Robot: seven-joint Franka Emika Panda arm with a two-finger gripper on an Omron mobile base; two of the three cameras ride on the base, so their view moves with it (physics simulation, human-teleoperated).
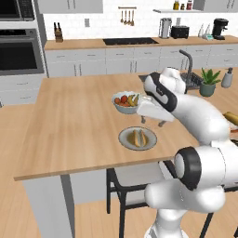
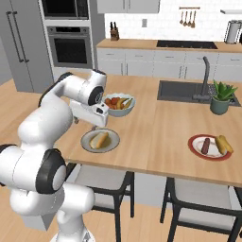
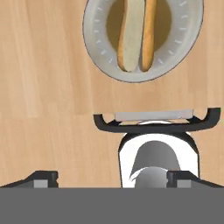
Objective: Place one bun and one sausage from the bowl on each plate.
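Two plates sit on the wooden island (image 2: 156,137). In the right base view the grey plate (image 2: 99,141) lies at about 7 o'clock of the picture's middle, near the front edge, and it carries only a split bun. The red plate (image 2: 209,147) lies well apart at 4 o'clock, holding a dark sausage (image 2: 205,145) and a yellow bun (image 2: 224,144) side by side. From the hand view the grey plate (image 3: 143,37) is at 12 o'clock, the split bun's pale inside showing between orange-brown crusts.

The gripper (image 3: 111,178) hangs above bare wood, its fingers spread wide at the bottom corners and nothing between them. In the left base view the gripper (image 1: 153,122) is just beyond the grey plate (image 1: 137,138), at its 1 o'clock, and close in front of the fruit bowl (image 1: 125,102).

A chair (image 2: 106,182) stands under the island's front edge below the grey plate. Farther off at 2 o'clock are the sink (image 2: 182,90), its faucet (image 2: 205,75) and a potted plant (image 2: 221,97).
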